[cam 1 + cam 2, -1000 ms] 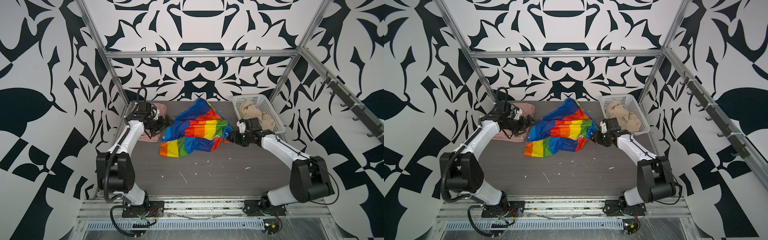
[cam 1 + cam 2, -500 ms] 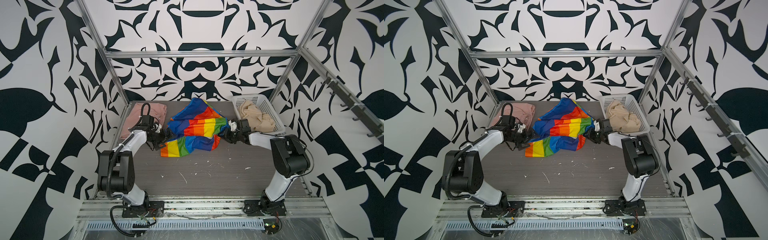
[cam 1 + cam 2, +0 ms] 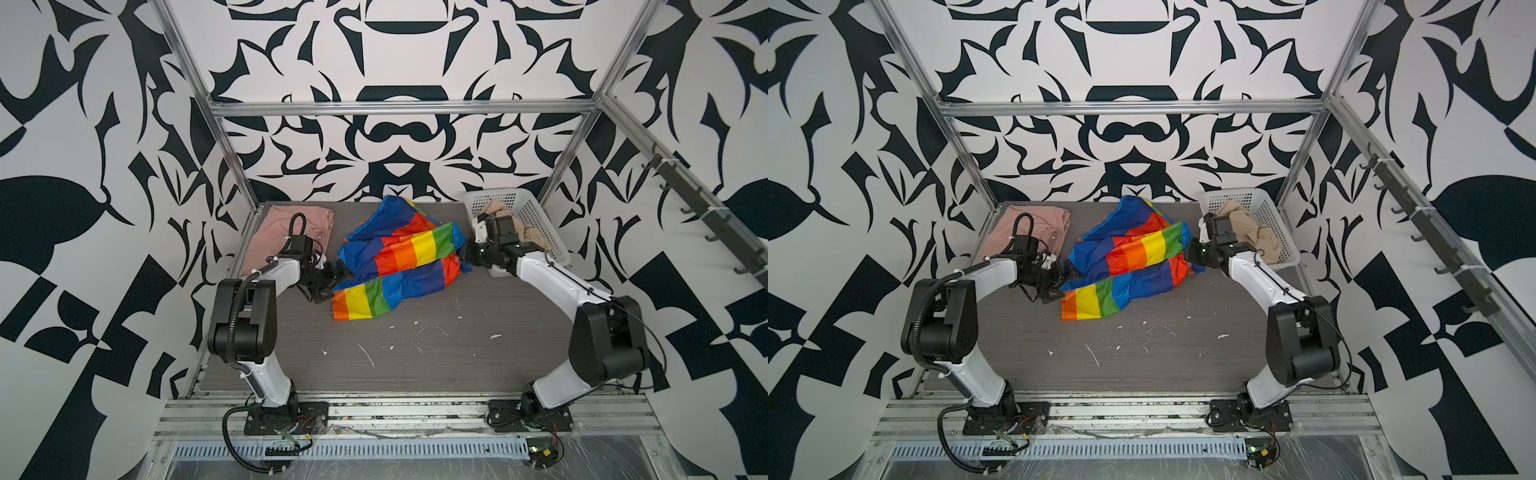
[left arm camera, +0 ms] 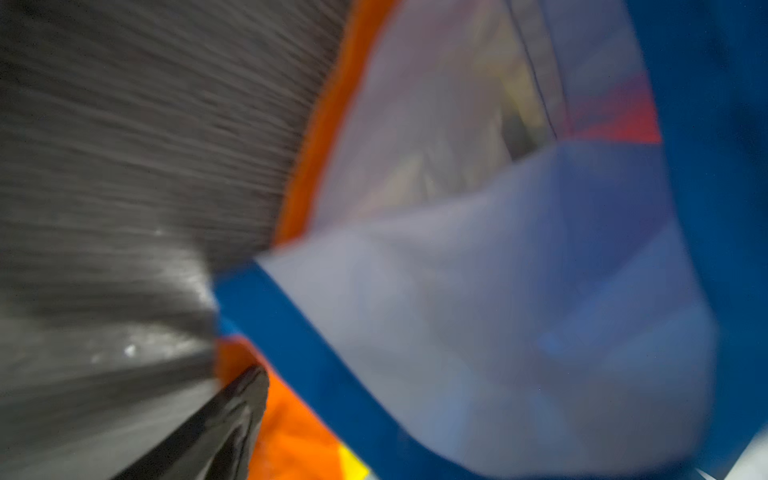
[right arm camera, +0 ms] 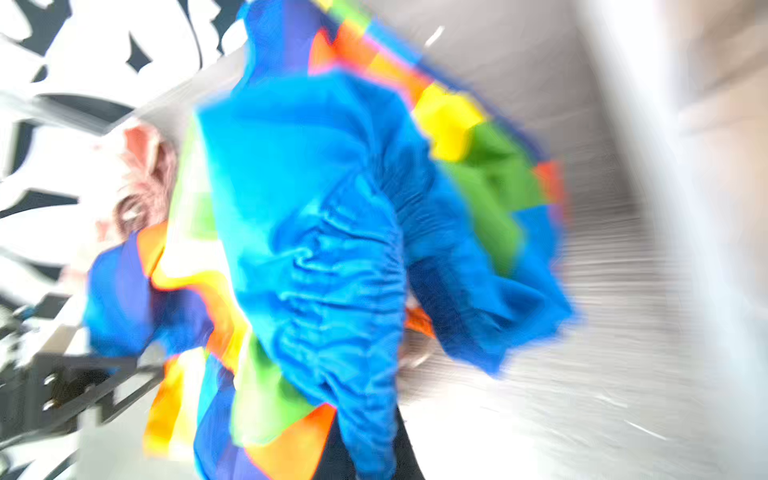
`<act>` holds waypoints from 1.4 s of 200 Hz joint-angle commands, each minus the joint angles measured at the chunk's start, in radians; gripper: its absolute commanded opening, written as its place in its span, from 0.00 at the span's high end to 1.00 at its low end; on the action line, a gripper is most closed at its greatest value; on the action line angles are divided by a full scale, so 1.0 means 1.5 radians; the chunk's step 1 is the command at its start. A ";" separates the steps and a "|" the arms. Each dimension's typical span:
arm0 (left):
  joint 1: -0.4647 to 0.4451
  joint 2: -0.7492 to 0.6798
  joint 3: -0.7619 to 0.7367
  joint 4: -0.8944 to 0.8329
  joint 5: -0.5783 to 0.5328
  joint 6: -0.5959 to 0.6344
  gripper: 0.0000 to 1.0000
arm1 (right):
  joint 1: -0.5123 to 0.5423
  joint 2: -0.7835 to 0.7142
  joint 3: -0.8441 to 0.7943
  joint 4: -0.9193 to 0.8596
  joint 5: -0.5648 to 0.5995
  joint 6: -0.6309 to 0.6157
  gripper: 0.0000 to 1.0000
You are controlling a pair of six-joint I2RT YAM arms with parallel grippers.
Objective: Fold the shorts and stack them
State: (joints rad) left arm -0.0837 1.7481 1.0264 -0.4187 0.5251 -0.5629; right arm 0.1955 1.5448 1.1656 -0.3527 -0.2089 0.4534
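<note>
The rainbow-striped shorts lie crumpled mid-table. My right gripper is shut on their blue gathered waistband at the right edge; in the right wrist view the cloth runs down between the dark fingers. My left gripper stands open at the shorts' left edge. One finger shows beside the orange hem of the rainbow shorts; the other is hidden. The pink shorts lie at the back left. The beige shorts sit in the basket.
A white perforated basket stands at the back right corner, close behind my right wrist. Metal frame posts and patterned walls close in the grey table on three sides. Small white flecks dot its front half.
My left gripper came forward from the pink shorts to the rainbow shorts' left edge, staying open. My right gripper closed on the waistband, and the shorts bunched slightly.
</note>
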 commanded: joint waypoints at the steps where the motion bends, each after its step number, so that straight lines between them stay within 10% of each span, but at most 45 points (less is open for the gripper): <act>1: -0.005 0.018 0.003 0.014 -0.003 -0.005 0.00 | -0.011 -0.019 0.042 -0.159 0.161 -0.072 1.00; 202: -0.133 -0.021 -0.052 -0.032 -0.040 -0.015 0.14 | -0.011 -0.001 0.033 -0.165 0.132 -0.080 1.00; 280: -0.142 0.022 -0.065 0.006 -0.028 -0.025 0.99 | -0.011 -0.001 0.022 -0.149 0.116 -0.076 1.00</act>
State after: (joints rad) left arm -0.2935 1.7622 0.9394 -0.4191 0.4789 -0.6037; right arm 0.1768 1.5692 1.2007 -0.6010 -0.0200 0.3336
